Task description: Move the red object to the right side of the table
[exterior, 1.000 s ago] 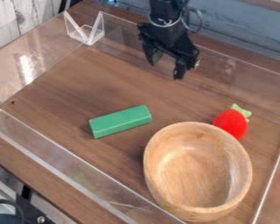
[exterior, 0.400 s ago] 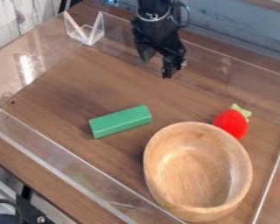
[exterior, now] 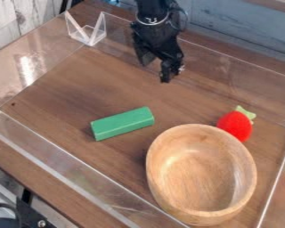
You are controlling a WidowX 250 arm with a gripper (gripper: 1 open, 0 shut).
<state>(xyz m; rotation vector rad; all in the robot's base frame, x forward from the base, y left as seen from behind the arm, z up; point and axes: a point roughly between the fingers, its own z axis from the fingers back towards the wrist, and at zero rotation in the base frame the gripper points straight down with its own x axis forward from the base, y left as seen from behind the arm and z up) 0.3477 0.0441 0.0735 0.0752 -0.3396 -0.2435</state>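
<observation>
Small round red strawberry-like toy with a green leafy top (exterior: 238,123) lying on the dark brown wood-grain tabletop (exterior: 97,85), touching the upper right rim of the round light wooden bowl (exterior: 202,173). Green rectangular block (exterior: 121,123) just left of that bowl. Black robot gripper (exterior: 160,64) well beyond the bowl, near the far clear acrylic wall, pointing downward, jaws spread wide, holding nothing.

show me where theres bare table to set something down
Free: the wide strip of table left of the green block, and the stretch between the open tool and the block. Crowded: the near right, where the red object touches the wooden bowl.
</observation>
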